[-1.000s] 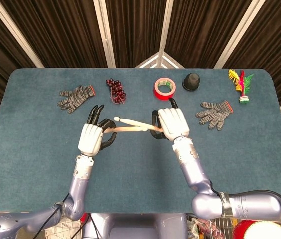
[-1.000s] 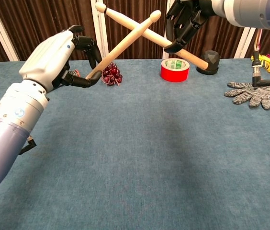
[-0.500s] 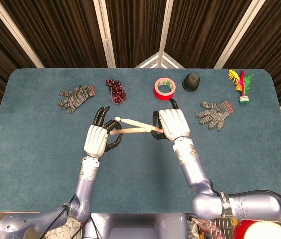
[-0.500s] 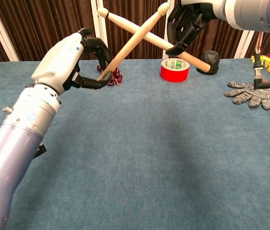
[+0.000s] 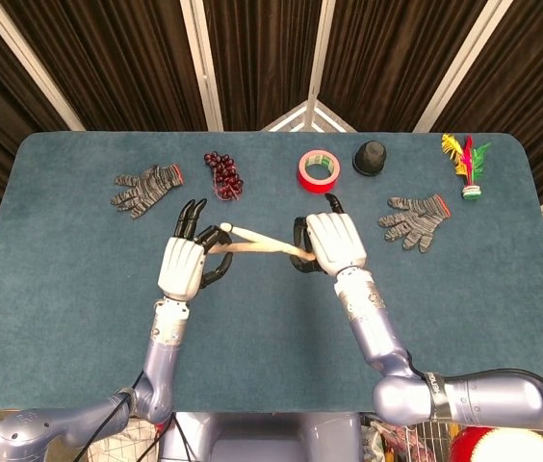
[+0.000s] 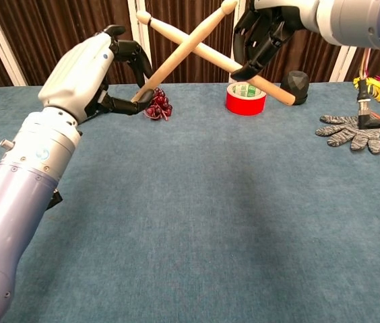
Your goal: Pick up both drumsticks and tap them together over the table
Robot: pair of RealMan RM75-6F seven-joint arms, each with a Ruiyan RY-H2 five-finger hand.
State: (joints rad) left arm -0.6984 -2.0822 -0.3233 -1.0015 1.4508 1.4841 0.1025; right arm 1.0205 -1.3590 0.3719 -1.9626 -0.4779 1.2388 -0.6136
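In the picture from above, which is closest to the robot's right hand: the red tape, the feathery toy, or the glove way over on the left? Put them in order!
From the right hand in the head view:
1. Red tape, just beyond the hand.
2. Feathery toy, at the far right corner.
3. Left glove, across the table past the left hand.

Two pale wooden drumsticks [image 6: 200, 42], crossed, raised above table

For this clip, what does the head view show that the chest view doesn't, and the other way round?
Only the head view shows the left glove and the whole table from above.

Only the chest view shows the drumsticks crossed in an X well above the table.

Both show the left hand and right hand each holding a stick, the red tape roll, the beads, the right glove and the black cup.
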